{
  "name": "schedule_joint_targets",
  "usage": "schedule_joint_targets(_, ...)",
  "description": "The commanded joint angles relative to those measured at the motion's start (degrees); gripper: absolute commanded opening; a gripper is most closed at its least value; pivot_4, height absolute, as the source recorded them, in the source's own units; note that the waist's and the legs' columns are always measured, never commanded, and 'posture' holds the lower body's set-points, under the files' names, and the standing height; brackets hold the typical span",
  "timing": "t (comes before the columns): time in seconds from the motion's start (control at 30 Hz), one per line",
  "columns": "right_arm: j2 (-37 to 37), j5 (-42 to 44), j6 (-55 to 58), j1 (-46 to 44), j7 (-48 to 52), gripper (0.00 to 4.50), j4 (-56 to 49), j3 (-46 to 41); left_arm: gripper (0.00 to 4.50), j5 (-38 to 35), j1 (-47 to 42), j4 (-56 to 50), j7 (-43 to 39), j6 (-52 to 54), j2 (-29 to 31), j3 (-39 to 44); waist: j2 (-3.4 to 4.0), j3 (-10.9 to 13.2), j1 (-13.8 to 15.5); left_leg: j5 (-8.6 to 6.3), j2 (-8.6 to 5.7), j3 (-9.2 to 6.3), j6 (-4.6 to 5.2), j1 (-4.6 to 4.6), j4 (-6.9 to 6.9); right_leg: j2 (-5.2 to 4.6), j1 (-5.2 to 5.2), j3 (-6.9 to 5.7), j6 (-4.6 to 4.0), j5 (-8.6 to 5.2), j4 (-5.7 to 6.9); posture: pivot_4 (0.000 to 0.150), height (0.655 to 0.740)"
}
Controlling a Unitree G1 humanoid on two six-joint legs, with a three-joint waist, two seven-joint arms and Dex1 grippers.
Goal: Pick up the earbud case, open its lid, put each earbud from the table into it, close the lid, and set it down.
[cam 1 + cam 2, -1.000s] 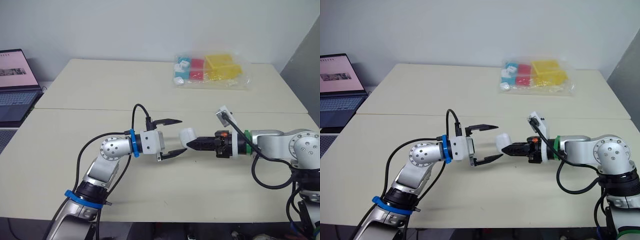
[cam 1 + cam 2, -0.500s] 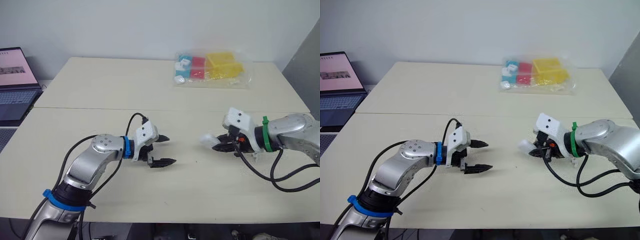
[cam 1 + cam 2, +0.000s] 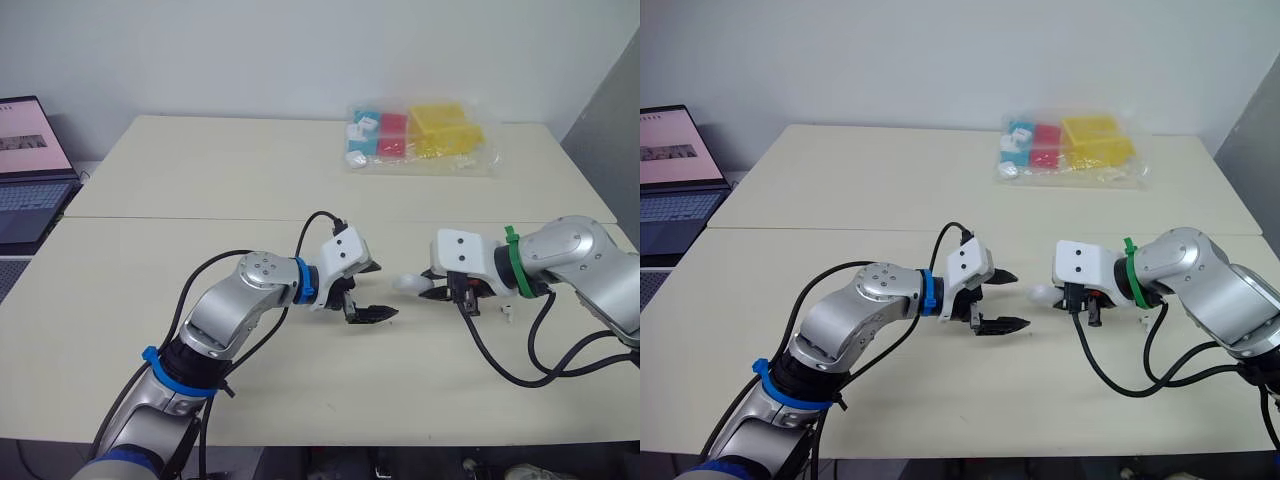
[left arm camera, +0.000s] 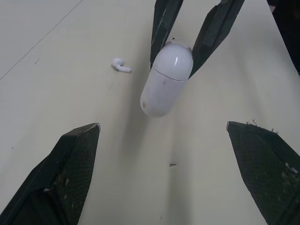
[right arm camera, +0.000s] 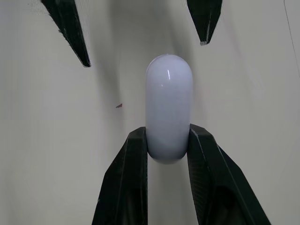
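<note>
Earbud case (image 5: 168, 105), glossy white capsule, pinched in right jaws; left jaws spread.

Beige table (image 3: 200, 180) bears a plastic bag (image 3: 420, 135) and 1 earbud (image 4: 121, 66)

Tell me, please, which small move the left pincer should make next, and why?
Probably ease the left pincer forward and close it on the free end of the earbud case. It is open and apart from the case, whose other end the right pincer grips, lid shut.

I see the case (image 3: 409, 283) between left gripper (image 3: 386, 290) and right gripper (image 5: 168, 135), an earbud (image 4: 121, 65) nearby, a bag (image 3: 420, 137) behind.
</note>
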Motion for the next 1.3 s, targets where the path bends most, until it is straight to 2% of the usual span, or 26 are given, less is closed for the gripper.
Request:
schedule_joint_targets(0.03,0.4,-0.9,-0.3,-0.7,1.5,0.75,-1.9,-2.9,4.5,0.1,-2.1,0.2,-0.6,-2.1,-1.4,-0.1,0.0,0.0,0.0,0.0,-0.01,0.0,0.0,0.0,0.01,-0.02,0.01,0.0,0.0,0.0,0.01,0.15,0.7345)
schedule_joint_targets(0.57,3.1,0.1,4.3,-0.9,4.6,0.75,-4.1,-4.8,4.5,2.6,-2.2,1.4,-4.3,-7.7,-1.3,-1.7,0.0,0.0,0.0,0.0,-0.03,0.0,0.0,0.06,0.06,-0.02,0.02,0.0,-0.01,0.01,0.15,0.15,0.7345)
schedule_joint_targets(0.87,3.3,-0.7,5.2,-1.2,5.8,0.75,-3.9,-5.0,4.5,3.1,-1.9,1.7,-5.8,-7.5,-1.1,-1.7,0.0,0.0,0.0,0.0,-0.03,0.01,0.0,0.06,0.07,-0.02,0.02,0.01,-0.01,0.01,0.17,0.15,0.7345)
schedule_joint_targets(0.97,3.5,-0.5,5.6,-1.6,5.9,0.75,-4.0,-5.0,3.89,3.6,-1.6,1.8,-6.3,-8.0,-0.8,-1.9,0.0,0.0,0.0,0.0,-0.03,0.01,0.0,0.07,0.08,-0.02,0.02,0.01,-0.01,0.01,0.18,0.15,0.7345)
schedule_joint_targets(1.27,4.0,-0.4,6.3,-2.2,6.4,0.75,-4.0,-5.2,0.98,4.2,-1.5,2.4,-6.4,-8.6,-1.6,-2.4,0.0,0.0,0.0,0.0,-0.03,0.01,0.0,0.08,0.09,-0.02,0.04,0.01,-0.01,0.01,0.2,0.15,0.7345)
schedule_joint_targets(1.3,4.0,-0.4,6.3,-2.1,6.5,0.75,-4.0,-5.3,0.77,4.3,-1.4,2.6,-6.1,-8.8,-2.0,-2.6,0.0,0.0,0.0,0.0,-0.03,0.01,0.0,0.08,0.09,-0.02,0.04,0.01,-0.01,0.01,0.2,0.15,0.7345)
